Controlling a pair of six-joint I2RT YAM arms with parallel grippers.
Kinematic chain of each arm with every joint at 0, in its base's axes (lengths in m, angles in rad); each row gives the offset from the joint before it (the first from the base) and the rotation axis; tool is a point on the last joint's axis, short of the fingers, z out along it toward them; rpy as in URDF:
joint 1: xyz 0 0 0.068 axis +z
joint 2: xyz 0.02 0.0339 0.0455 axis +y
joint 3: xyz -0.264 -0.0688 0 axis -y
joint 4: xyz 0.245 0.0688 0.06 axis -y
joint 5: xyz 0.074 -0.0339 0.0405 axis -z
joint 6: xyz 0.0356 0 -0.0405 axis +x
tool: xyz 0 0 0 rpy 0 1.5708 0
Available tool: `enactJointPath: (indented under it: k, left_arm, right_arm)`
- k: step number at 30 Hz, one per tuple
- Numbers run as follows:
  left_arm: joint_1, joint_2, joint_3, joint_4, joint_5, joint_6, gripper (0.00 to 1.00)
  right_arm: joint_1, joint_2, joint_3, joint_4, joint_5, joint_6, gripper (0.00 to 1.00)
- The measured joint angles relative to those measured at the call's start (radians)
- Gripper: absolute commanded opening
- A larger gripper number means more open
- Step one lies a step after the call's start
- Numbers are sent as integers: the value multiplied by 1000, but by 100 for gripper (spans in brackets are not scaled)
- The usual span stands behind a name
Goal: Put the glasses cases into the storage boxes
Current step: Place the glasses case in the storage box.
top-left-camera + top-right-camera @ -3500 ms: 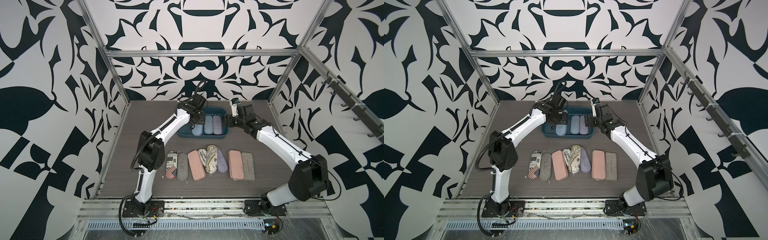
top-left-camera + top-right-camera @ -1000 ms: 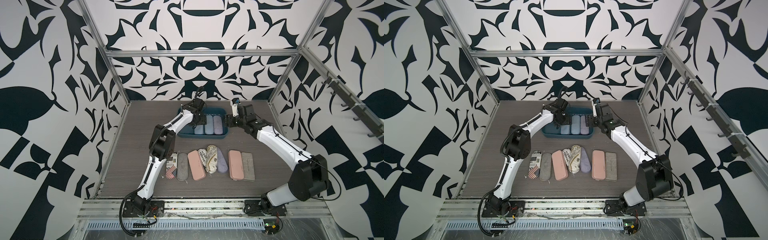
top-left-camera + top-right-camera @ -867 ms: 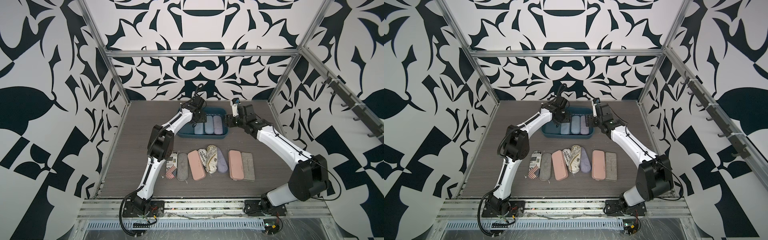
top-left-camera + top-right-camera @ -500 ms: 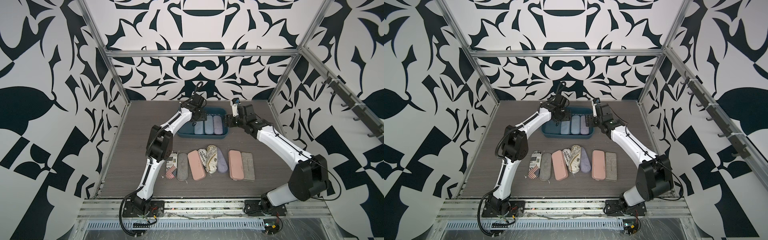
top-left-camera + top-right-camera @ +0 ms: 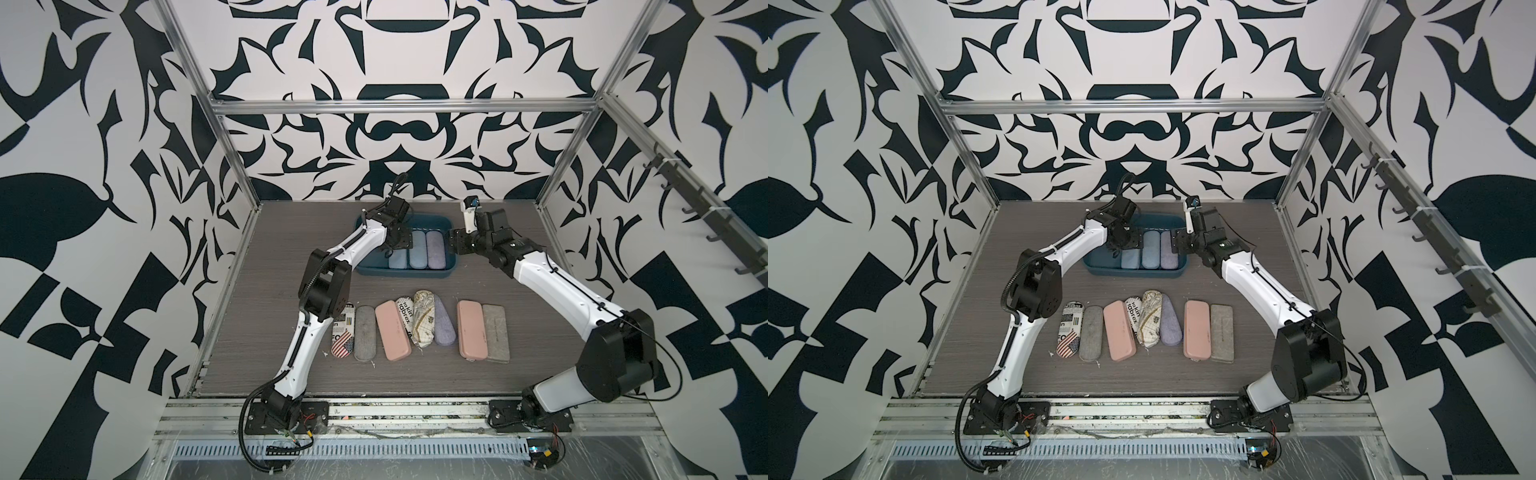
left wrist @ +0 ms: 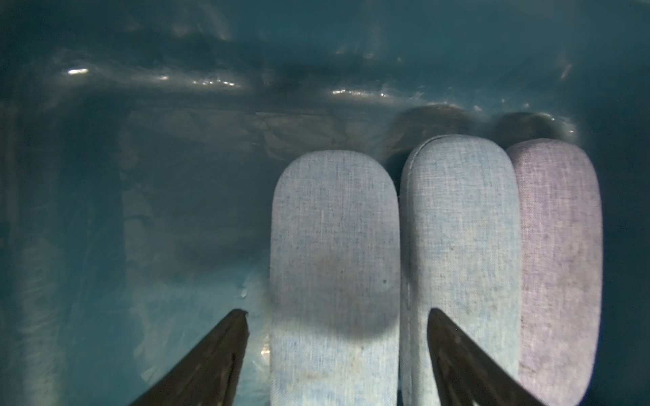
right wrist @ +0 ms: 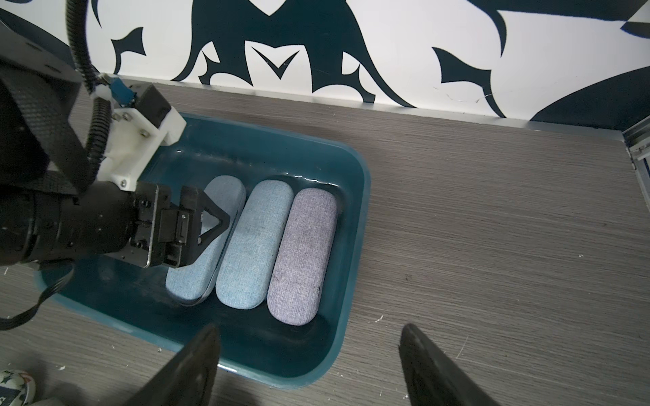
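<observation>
Glasses cases (image 7: 246, 242), woven rounded oblongs, line glossy tray (image 7: 355, 225); left gripper (image 6: 337, 316) and right gripper (image 7: 309, 334) gape.

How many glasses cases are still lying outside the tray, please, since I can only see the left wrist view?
Observer: Eight cases lie in a row on the table, apart from the tray.
Operator: Where is the right gripper?
Observer: The right gripper hangs open by the tray's end nearest the lavender case inside.
Operator: Which loose case is closest to the left arm?
Observer: The flag-print case, beside its forearm.
</observation>
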Motion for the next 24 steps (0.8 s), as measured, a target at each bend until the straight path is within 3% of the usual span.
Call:
enactJointPath:
  k: [24]
  left_arm:
    - [-6,0,-50,63,93,-59,82]
  right_arm:
    - [0,0,0,0,0,0,83]
